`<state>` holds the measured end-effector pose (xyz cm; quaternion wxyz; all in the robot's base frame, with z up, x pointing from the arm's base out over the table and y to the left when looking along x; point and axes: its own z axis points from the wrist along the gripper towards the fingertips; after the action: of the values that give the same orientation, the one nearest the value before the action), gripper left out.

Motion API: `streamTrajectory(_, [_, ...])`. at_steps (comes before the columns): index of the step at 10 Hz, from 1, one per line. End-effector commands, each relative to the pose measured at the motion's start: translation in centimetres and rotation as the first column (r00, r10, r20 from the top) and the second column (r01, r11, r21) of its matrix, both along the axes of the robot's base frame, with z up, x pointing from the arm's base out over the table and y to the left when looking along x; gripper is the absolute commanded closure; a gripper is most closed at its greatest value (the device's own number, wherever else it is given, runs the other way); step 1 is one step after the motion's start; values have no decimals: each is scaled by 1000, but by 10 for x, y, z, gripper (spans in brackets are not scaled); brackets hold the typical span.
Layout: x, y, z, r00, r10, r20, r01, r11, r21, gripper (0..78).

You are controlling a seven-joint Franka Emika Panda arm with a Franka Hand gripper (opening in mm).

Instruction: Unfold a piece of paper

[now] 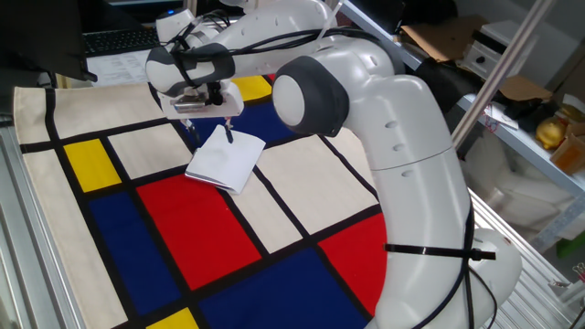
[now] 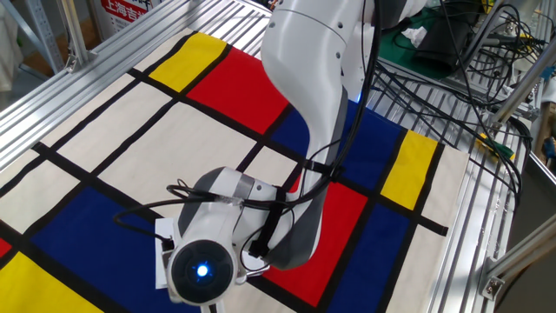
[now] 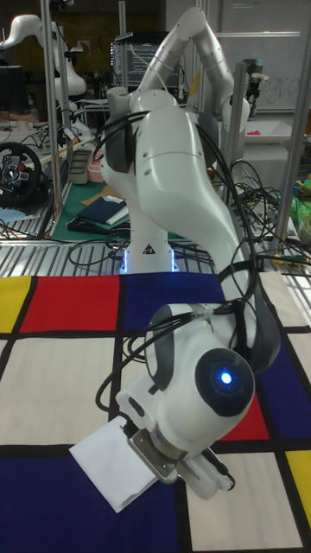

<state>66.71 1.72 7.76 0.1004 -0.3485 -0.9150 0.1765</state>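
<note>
The piece of paper [image 1: 225, 161] lies folded on the colourful cloth [image 1: 302, 174], across the border of a cream square and a red one. My gripper [image 1: 209, 131] hangs over the paper's far edge, pointing down, its two fingers well apart with nothing between them. One fingertip [image 1: 229, 137] stands at the paper's top edge; the other is off the paper's left side. In the other fixed view the hand [image 2: 208, 261] covers most of the paper [image 2: 162, 254]. The tall fixed view shows a white corner of the paper [image 3: 111, 467] sticking out from under the hand.
A keyboard [image 1: 119, 38] and printed sheets [image 1: 123, 64] lie beyond the cloth's far edge. Cardboard boxes [image 1: 439, 37] and a shelf stand at the right. Aluminium rails [image 2: 486, 217] and cables [image 2: 452, 52] border the cloth. My own arm [image 1: 402, 174] looms over the right half.
</note>
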Motion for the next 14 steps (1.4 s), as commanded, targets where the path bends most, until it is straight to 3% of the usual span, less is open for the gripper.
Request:
streamTrajectory(1, [-6, -7, -4, 1000, 16, -2, -16, 1000, 4, 1])
streamTrajectory(4, [-8, -7, 1, 1000, 15, -3, -15, 1000, 8, 1])
streamTrajectory(7, [-19, -3, -4, 1000, 11, -1, -11, 1000, 1, 1])
streamTrajectory(14, [-20, -5, 10, 999, 29, -16, -29, 1000, 3, 1])
